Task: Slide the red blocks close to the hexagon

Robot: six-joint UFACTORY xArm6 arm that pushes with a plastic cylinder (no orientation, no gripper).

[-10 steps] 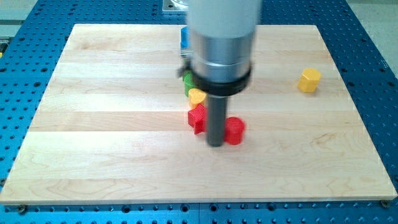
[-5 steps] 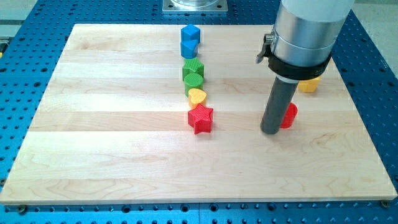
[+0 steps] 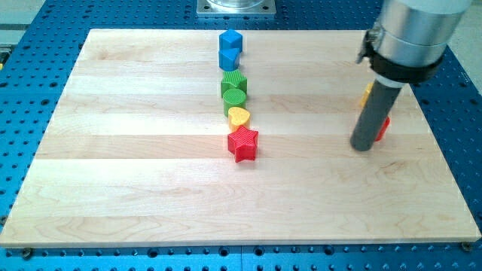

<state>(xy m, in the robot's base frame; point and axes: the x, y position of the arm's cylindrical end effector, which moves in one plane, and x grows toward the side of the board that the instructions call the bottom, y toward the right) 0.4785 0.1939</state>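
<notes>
My tip [image 3: 364, 147] rests on the wooden board at the view's right. A red block [image 3: 383, 129] sits right behind it, touching the rod on its right side and mostly hidden by it; its shape cannot be made out. The yellow hexagon [image 3: 367, 93] lies just above that, largely covered by the rod, with only a sliver showing. A red star [image 3: 242, 143] sits near the board's middle, far left of my tip.
A column of blocks stands above the red star: a yellow heart [image 3: 238, 116], two green blocks [image 3: 234, 88], and two blue blocks [image 3: 230, 48] at the top. The board's right edge [image 3: 440, 143] is near my tip.
My tip has swept from the board's middle to the right and up, pushing the red block with it up against the yellow hexagon. The red star has stayed in place.
</notes>
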